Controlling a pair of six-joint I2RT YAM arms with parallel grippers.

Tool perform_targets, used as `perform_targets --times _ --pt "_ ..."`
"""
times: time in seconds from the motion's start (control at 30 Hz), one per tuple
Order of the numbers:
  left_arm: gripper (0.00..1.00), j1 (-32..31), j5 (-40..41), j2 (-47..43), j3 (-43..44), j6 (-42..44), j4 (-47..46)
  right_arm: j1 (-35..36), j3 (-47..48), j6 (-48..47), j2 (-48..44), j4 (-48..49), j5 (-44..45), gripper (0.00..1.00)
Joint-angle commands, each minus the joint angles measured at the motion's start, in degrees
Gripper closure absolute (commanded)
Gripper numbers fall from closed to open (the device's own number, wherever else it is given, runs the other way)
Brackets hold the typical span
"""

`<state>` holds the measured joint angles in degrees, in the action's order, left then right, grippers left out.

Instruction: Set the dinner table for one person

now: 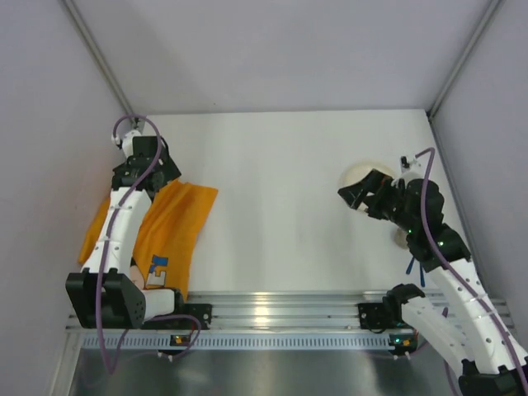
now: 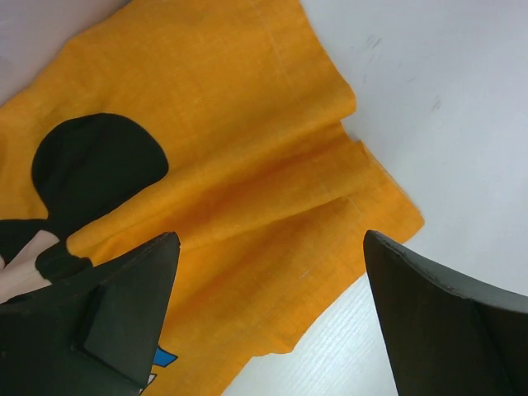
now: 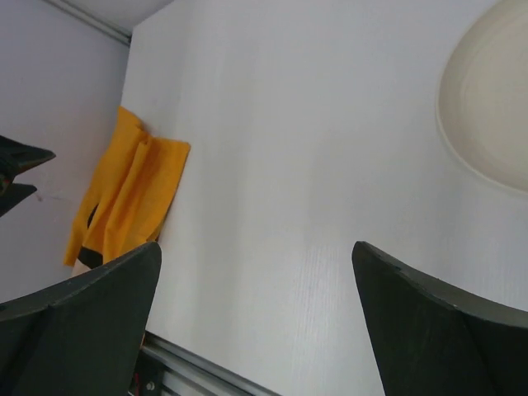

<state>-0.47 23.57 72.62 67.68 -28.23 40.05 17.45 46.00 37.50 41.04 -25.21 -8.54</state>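
The white dinner table [image 1: 280, 181] fills the top view. An orange Mickey Mouse placemat [image 1: 177, 219] lies rumpled and folded at its left side, partly under my left arm. My left gripper [image 1: 150, 169] hovers open and empty over the placemat's far corner [image 2: 247, 148], fingertips [image 2: 165, 247] apart. A cream plate [image 1: 359, 175] sits at the right, partly hidden by my right gripper [image 1: 356, 198], which is open, empty and just left of the plate [image 3: 487, 107]. The placemat also shows far off in the right wrist view [image 3: 136, 190].
A silver aluminium rail [image 1: 280, 301] runs along the near edge. A small beige thing [image 1: 402, 239] and a blue item [image 1: 417, 268] peek out beside my right arm, mostly hidden. Grey walls close in on the left, right and back.
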Motion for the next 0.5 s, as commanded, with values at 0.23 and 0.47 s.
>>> perform_targets --times 0.23,0.47 --pt "0.01 0.0 -2.2 3.4 -1.8 2.2 -0.8 -2.4 4.0 -3.1 6.9 -3.2 -6.9 0.0" --pt "0.06 -0.8 -14.2 11.3 -3.7 3.5 -4.5 -2.3 8.2 -9.5 9.2 -9.1 -6.3 0.0"
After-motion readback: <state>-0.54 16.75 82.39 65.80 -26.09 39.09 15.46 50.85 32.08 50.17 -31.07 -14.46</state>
